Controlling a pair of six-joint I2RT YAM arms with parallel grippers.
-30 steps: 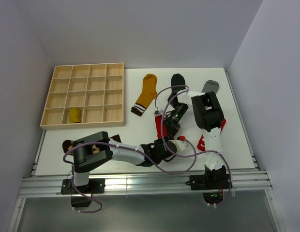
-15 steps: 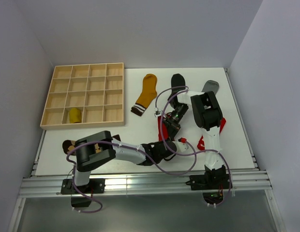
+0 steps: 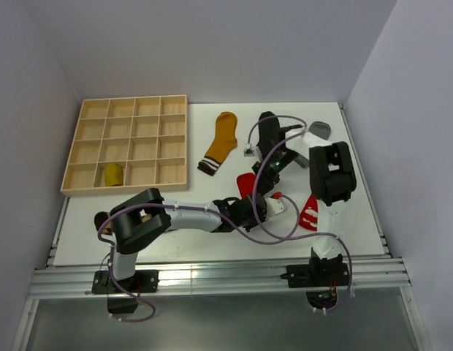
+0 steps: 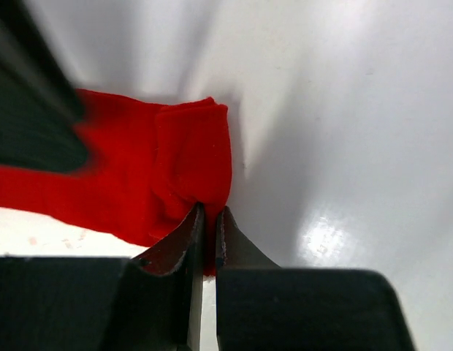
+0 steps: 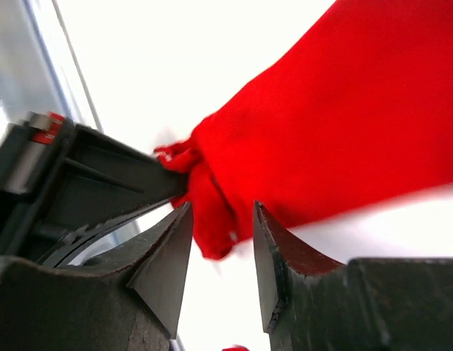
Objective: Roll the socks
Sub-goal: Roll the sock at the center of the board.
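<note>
One red sock [image 3: 245,183] lies folded near the table's middle. My left gripper [image 4: 210,216] is shut on the folded edge of that red sock [image 4: 179,164], low over the table [image 3: 212,186]. Just beyond the edge my right gripper [image 5: 221,213] stands open, the red sock's [image 5: 336,131] bunched end lying beyond its empty jaws. In the right wrist view the left gripper [image 5: 102,194] pinches that end. In the top view the left gripper [image 3: 259,203] and the right gripper [image 3: 265,178] sit close together. A second red sock with white print [image 3: 311,212] lies to the right.
A mustard sock [image 3: 223,139], a black sock [image 3: 266,121] and a grey sock [image 3: 320,129] lie flat at the back. The wooden grid tray [image 3: 128,106] at the left holds a mustard bundle [image 3: 112,174]. A brown sock [image 3: 102,219] peeks from under the left arm.
The left gripper has shut on the red sock's edge. The right gripper has opened, let go of the sock, and its arm has swung back and to the right.
</note>
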